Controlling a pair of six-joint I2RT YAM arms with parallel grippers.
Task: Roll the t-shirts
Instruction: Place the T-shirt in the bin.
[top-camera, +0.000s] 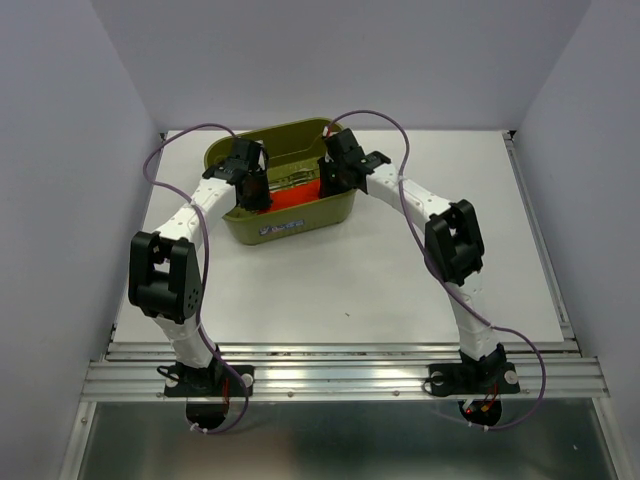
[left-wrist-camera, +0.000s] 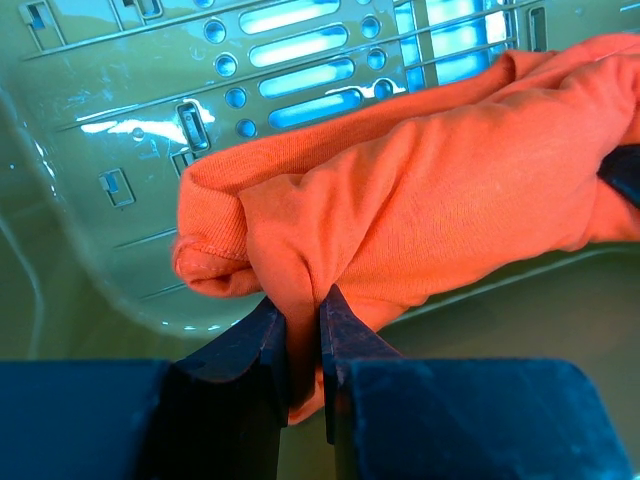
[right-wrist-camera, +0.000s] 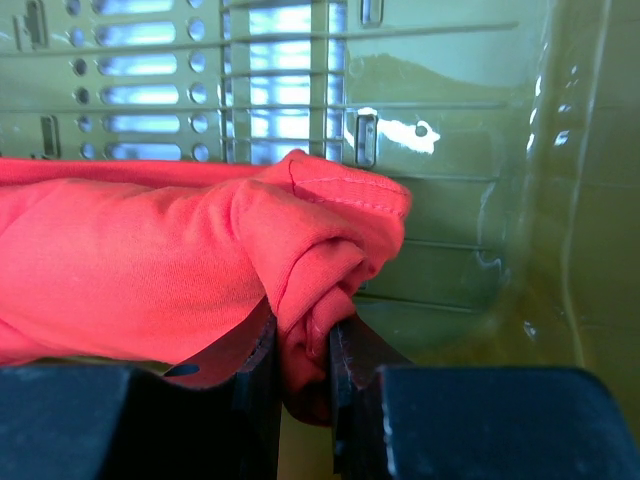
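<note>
Right, the t-shirt (top-camera: 295, 197) sits down inside the olive-green basket (top-camera: 285, 228), bunched into one long orange-red bundle that runs from 9 o'clock to 3 o'clock across the basket floor. The basket itself stands near 12 o'clock on the table (top-camera: 350, 290), well apart from the arm bases.

Both arms are in there. At the 9 o'clock end the left pincer (left-wrist-camera: 303, 305) is nipped onto a fold of the cloth, its jaws almost together with fabric squeezed between them. At the 3 o'clock end the right pincer (right-wrist-camera: 300, 335) has the same bite, a thick twist of hem wedged in its jaws.

So which step is this? The bundle looks loose and wrinkly rather than a tight roll, but I read it as setting the rolled shirt down in the basket, not the pick-up.

The next move calls for both pincers opening and leaving the shirt in the basket.
</note>
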